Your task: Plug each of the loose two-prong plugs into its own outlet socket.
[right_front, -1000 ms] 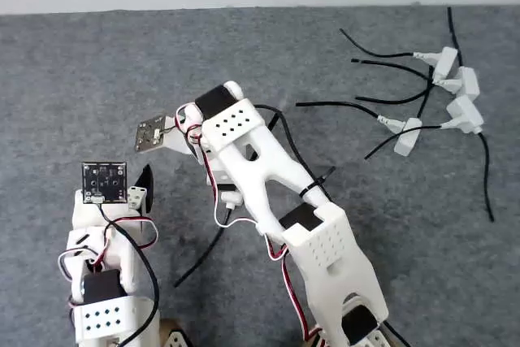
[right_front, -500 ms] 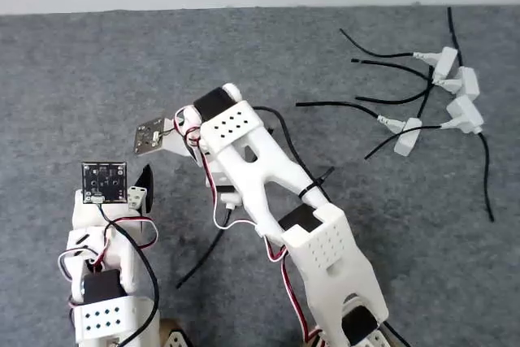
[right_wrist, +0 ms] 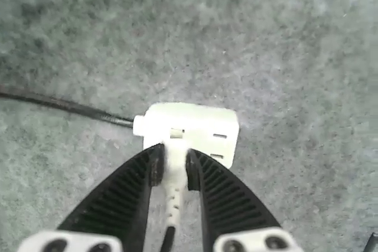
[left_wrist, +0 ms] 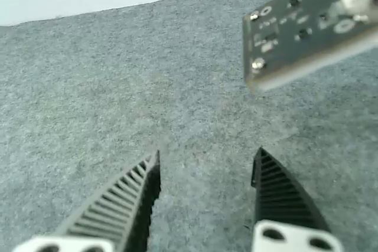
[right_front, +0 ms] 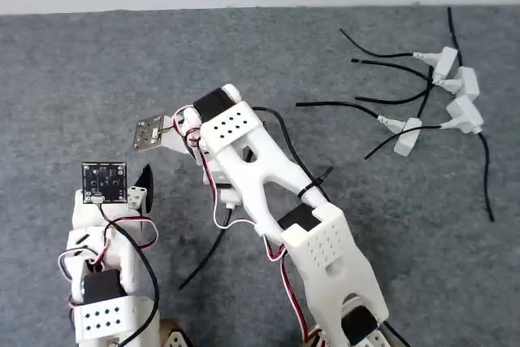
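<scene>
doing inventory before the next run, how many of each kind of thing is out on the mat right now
white socket blocks: 5 (four at the far right, one at the right gripper)
white plug in that gripper: 1
robot arms: 2
total: 8
plugs in the far group are too small to count

No text, number or sign can be read in any view; the circuit board (left_wrist: 307, 22) in the left wrist view carries small pale markings beside its parts, too blurred to make out. The white outlet socket (right_wrist: 198, 127) bears only moulded slots; no legible label.
</scene>
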Motion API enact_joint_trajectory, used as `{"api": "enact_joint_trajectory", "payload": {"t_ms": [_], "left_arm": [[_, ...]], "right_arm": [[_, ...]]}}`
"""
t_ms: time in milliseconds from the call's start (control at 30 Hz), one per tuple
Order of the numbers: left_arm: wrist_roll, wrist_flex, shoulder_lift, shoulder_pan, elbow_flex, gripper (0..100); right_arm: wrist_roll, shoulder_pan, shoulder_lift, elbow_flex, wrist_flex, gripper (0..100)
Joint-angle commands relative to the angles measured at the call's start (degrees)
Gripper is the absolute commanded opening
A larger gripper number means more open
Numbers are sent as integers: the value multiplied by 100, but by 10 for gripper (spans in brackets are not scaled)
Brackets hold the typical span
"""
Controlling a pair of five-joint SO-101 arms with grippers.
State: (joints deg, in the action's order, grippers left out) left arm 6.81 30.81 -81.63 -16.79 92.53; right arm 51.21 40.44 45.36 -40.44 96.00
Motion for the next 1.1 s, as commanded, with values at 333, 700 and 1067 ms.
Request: {"api": "enact_joint_trajectory", "payload": {"t_ms": [333, 700, 1067], "left_arm": [[-62, -158, -88, -26, -347, 235], [-62, -158, -88, -26, -347, 235], [-53, -316, -88, -26, -321, 235]], "right_arm": [[-123, 488, 945, 273, -119, 10], [-149, 488, 945, 273, -110, 14], [-607, 409, 954, 264, -84, 17]]}}
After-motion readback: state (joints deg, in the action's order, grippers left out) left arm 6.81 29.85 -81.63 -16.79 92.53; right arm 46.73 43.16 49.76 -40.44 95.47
